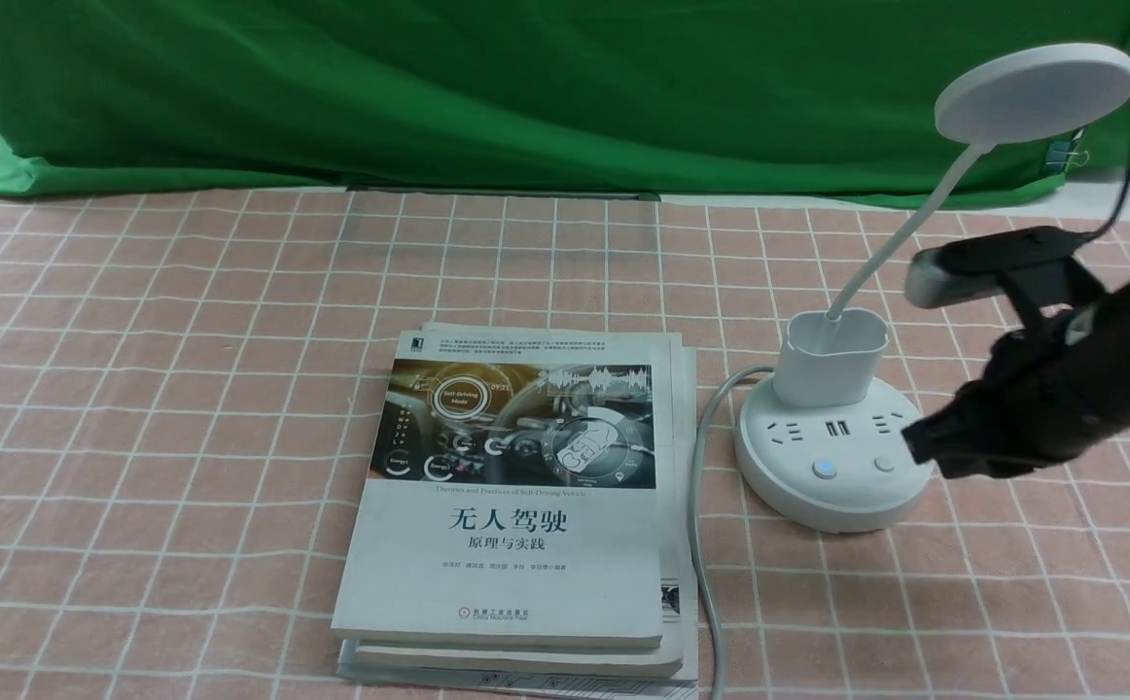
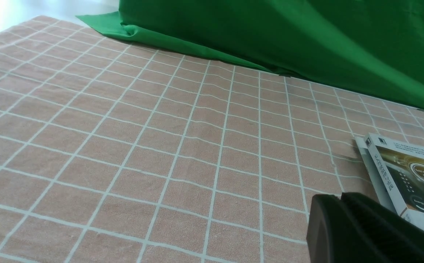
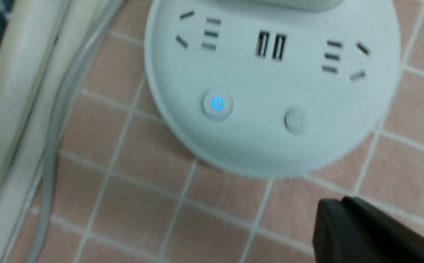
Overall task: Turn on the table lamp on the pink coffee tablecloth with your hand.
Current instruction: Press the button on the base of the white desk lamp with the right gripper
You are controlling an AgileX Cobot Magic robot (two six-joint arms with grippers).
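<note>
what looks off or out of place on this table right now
Nothing is spilled or broken. The only untidy bit is the stack of books: the lower ones stick out past the top one on its right side. The table lamp stands upright on the pink coffee tablecloth.

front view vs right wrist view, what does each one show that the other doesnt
Only the front view: the lamp head, the neck and the green backdrop. Only the right wrist view: the power symbol on the blue-lit button. Both: the lamp base, its unlit second button, the cord, the tablecloth and the right gripper.
</note>
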